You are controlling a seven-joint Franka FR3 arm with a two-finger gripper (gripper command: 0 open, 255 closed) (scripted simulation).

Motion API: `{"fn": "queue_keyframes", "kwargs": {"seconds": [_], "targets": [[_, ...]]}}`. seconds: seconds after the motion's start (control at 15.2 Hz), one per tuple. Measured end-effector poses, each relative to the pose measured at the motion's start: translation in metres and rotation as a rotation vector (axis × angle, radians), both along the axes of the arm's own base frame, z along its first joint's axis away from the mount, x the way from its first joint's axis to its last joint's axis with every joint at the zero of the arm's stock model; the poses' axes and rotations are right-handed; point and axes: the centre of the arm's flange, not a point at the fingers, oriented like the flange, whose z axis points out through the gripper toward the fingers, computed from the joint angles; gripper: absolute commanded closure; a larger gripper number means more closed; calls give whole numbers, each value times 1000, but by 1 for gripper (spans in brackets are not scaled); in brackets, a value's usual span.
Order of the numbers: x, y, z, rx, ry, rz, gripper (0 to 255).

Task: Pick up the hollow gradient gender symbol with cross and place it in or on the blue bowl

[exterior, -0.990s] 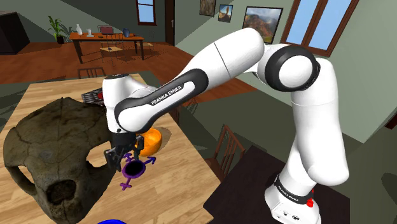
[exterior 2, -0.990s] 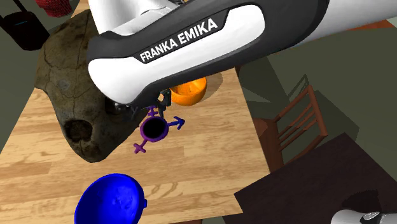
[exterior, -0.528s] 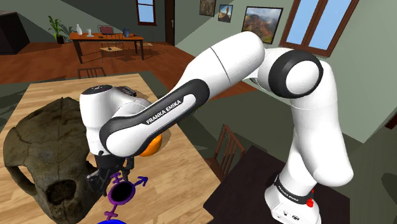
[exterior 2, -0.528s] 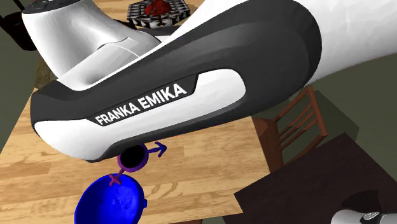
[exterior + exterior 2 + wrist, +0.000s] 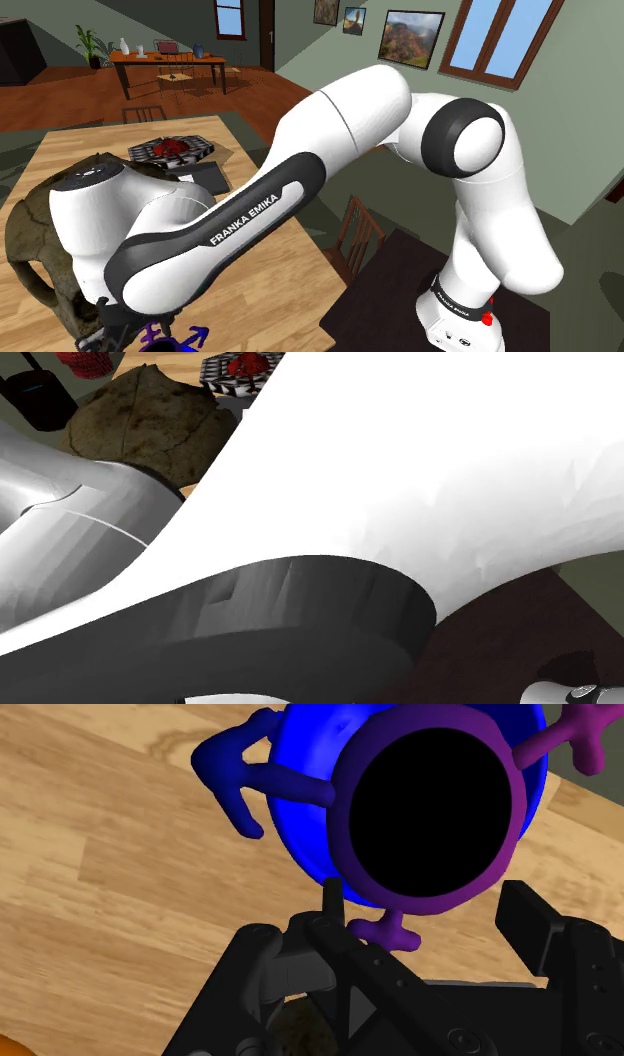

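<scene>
Holds the symbol [image 5: 345,824] by the lower edge of its purple ring, clamped tight between the black fingers [image 5: 525,919] of the gripper [image 5: 425,914]. Hangs straight over the blue bowl [image 5: 305,749], above the wooden table [image 5: 100,904], with its blue arrow arm jutting sideways. Seen from the shoulder view, sits low at the table's near end, beside a brown skull [image 5: 30,235].
</scene>
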Motion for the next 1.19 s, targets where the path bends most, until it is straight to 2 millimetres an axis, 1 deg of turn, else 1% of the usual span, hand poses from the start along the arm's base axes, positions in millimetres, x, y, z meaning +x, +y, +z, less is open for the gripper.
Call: {"fn": "queue_keyframes", "kwargs": {"seconds": [0.07,0.2,0.92,1.06,1.19], "targets": [[-5,6,-2,0,0,0,255],[-6,11,-10,0,0,-1,255],[-8,11,-67,-1,0,-2,255],[-7,11,-73,0,0,-2,255],[-8,11,-74,0,0,-2,255]]}}
